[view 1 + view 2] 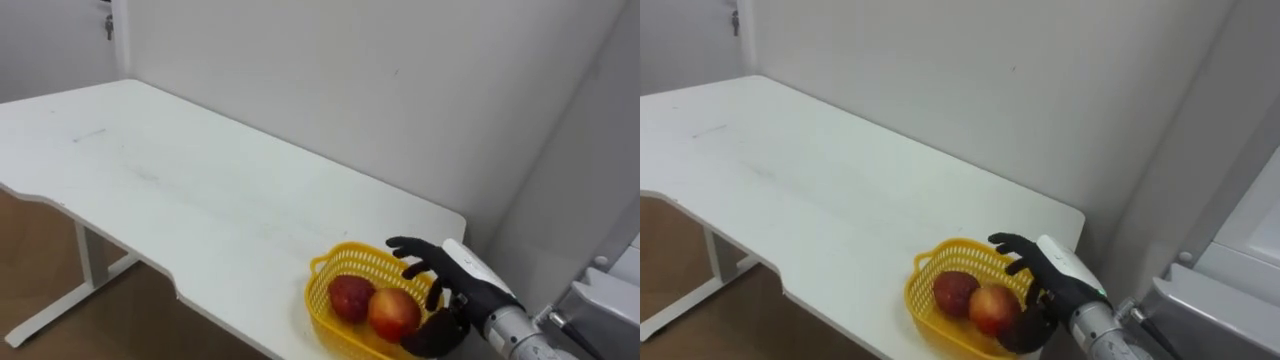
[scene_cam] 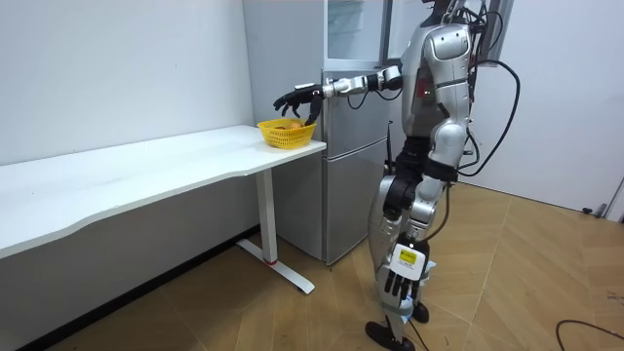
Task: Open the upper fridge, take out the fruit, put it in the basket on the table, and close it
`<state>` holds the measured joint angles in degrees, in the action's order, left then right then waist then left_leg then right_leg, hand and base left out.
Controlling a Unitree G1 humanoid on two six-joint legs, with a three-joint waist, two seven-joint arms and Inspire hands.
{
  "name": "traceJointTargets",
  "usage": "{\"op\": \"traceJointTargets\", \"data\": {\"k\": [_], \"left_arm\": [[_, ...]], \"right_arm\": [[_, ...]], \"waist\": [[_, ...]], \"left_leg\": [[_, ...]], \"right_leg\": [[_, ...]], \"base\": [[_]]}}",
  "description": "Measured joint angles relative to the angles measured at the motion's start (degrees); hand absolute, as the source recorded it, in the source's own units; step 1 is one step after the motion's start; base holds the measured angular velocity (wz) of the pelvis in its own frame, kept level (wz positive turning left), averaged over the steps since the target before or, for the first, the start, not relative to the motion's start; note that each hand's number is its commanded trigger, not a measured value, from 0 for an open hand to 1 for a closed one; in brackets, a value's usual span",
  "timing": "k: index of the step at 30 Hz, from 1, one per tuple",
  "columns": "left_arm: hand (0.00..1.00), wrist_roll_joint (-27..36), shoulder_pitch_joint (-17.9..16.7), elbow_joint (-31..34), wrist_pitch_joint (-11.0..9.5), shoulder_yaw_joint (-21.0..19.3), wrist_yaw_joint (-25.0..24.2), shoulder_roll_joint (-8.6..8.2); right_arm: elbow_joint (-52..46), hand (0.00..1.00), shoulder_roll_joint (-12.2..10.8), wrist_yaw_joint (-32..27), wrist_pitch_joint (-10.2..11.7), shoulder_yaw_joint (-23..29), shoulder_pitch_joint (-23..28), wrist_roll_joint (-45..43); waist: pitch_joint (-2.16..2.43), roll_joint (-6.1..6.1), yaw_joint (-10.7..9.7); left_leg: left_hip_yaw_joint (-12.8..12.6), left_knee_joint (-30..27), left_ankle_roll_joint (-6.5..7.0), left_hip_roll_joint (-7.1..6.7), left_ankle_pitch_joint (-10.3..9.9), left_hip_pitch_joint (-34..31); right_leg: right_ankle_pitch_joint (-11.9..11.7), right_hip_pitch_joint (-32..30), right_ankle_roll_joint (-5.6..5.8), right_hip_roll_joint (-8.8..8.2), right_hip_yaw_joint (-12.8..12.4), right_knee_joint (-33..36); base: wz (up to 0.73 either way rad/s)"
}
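Observation:
A yellow mesh basket [image 1: 322, 303] stands at the near right corner of the white table [image 1: 150, 160]. In it lie a dark red fruit [image 1: 350, 297] and a red-yellow fruit [image 1: 393, 312]. My right hand [image 1: 450, 275] hovers over the basket's right rim, fingers spread and open, thumb low by the near rim, holding nothing. In the room view I stand in front of the grey fridge [image 2: 356, 146], right arm stretched out to the basket [image 2: 288, 134]. My left hand [image 2: 398, 278] hangs by my leg.
The table runs far to the left along a white wall [image 1: 400, 80]. A grey top edge of the fridge [image 1: 605, 295] shows at the lower right of the eye views. The fridge's upper compartment [image 2: 356, 29] looks open in the room view.

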<state>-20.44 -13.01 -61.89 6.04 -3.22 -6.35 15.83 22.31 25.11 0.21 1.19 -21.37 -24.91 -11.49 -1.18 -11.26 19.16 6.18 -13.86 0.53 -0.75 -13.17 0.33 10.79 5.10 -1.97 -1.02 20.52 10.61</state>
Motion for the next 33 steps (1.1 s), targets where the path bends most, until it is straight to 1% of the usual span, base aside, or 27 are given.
{"op": "traceJointTargets", "data": {"k": [12,17,19,20,22,23,24,26,28,29,30,31,32,33], "left_arm": [[0.00,-0.1,-0.4,0.0,0.2,0.0,-0.1,0.02],[0.00,-0.5,-0.5,0.1,0.2,0.0,-0.1,0.00],[0.00,-0.5,-0.5,0.1,0.2,0.0,-0.1,0.00],[0.00,-0.5,-0.6,0.1,0.2,0.0,0.1,0.00],[0.00,-0.5,-0.9,0.2,0.2,0.0,0.8,-0.03],[0.00,-0.5,-1.3,0.5,0.2,-0.1,1.0,-0.02],[0.00,-0.5,-1.6,0.5,0.1,-0.3,1.1,-0.02],[0.00,-1.0,-1.6,0.5,0.0,-1.3,1.0,-0.13],[0.00,-1.7,-1.6,0.5,-0.2,-1.2,0.9,-0.29],[0.00,-1.8,-1.6,0.6,-0.2,-1.2,1.0,-0.48],[0.00,-1.8,-1.8,1.0,-0.2,-1.2,1.1,-0.99],[0.00,-1.8,-2.3,1.7,-0.2,-1.2,1.2,-1.58],[0.00,-1.8,-2.4,1.8,-0.2,-1.2,1.2,-1.91],[0.00,-1.8,-2.7,1.8,-0.2,-1.2,1.2,-2.62]], "right_arm": [[0.7,0.00,0.0,0.0,0.0,0.0,0.0,0.7],[0.1,0.00,0.0,-0.1,0.2,0.2,-0.3,3.2],[-0.1,0.00,0.0,-0.2,0.3,0.2,-0.7,3.9],[-0.7,0.00,0.0,-0.7,0.4,0.3,-0.7,4.4],[-1.8,0.00,0.0,-1.1,0.9,0.3,-0.8,5.0],[-2.6,0.00,0.0,-1.2,1.1,0.3,-0.8,5.1],[-3.2,0.00,0.0,-1.4,1.4,0.6,-0.8,5.6],[-4.6,0.00,0.0,-1.4,1.9,0.8,-0.7,6.6],[-6.8,0.00,0.0,-1.4,2.8,1.6,-0.7,8.2],[-7.6,0.00,0.0,-1.4,2.8,2.2,-0.7,9.7],[-9.4,0.00,0.0,-1.4,2.8,3.3,-0.7,12.3],[-11.4,0.00,0.0,-1.3,3.1,4.5,-0.6,13.9],[-12.7,0.00,-0.2,-1.3,3.1,5.0,-0.4,14.1],[-14.8,0.00,-0.2,-1.3,3.1,6.1,0.0,14.1]], "waist": [[0.00,0.01,0.0],[0.10,0.43,-0.3],[0.32,0.81,-0.6],[0.50,1.12,-0.7],[0.42,1.62,-0.8],[0.39,1.90,-1.4],[0.46,2.09,-2.1],[0.48,2.19,-2.8],[0.66,2.75,-3.5],[0.65,2.97,-3.7],[0.65,3.46,-4.1],[0.55,4.07,-4.8],[0.57,4.38,-4.9],[0.74,5.15,-5.0]], "left_leg": [[0.1,-0.2,0.00,-0.03,0.0,0.3],[0.2,-0.8,0.00,-0.02,0.0,0.2],[0.1,-0.7,0.00,-0.05,0.0,0.4],[0.0,-0.7,0.00,-0.04,0.0,0.7],[-0.6,-0.4,0.00,0.04,0.0,1.5],[-0.8,-0.4,0.01,0.05,0.0,2.0],[-0.8,-0.3,0.01,0.03,0.0,2.3],[-1.0,-0.2,0.02,0.01,0.0,2.4],[-1.3,-0.6,0.07,0.00,0.0,2.4],[-1.3,-0.7,0.12,0.03,-0.1,2.4],[-1.3,-0.8,0.18,0.07,-0.1,2.4],[-1.3,-1.0,0.25,0.12,-0.1,2.4],[-1.4,-1.1,0.30,0.11,-0.2,2.4],[-1.6,-1.1,0.39,0.09,-0.2,2.4]], "right_leg": [[0.0,0.5,0.01,0.02,0.0,0.0],[0.0,0.8,0.02,0.09,-0.4,0.0],[0.0,0.9,0.02,0.10,-0.8,-0.1],[0.0,0.9,0.02,0.10,-1.1,-0.1],[0.0,1.4,0.03,0.12,-1.8,-0.1],[0.0,1.8,0.06,0.05,-1.9,-0.1],[0.0,2.1,0.07,-0.02,-2.0,0.0],[0.0,2.1,0.07,0.02,-2.7,-0.1],[0.0,2.2,0.08,0.07,-3.0,-0.1],[0.0,2.2,0.08,0.01,-3.0,-0.1],[0.0,2.3,0.12,-0.12,-3.1,-0.1],[0.0,2.3,0.24,-0.45,-3.0,0.0],[0.0,2.3,0.30,-0.50,-3.0,0.0],[0.0,2.3,0.43,-0.56,-3.1,0.0]], "base": [[0.01],[0.00],[-0.02],[-0.11],[-0.15],[-0.09],[-0.10],[-0.08],[-0.04],[0.00],[0.00],[0.00],[0.00],[-0.09]]}}
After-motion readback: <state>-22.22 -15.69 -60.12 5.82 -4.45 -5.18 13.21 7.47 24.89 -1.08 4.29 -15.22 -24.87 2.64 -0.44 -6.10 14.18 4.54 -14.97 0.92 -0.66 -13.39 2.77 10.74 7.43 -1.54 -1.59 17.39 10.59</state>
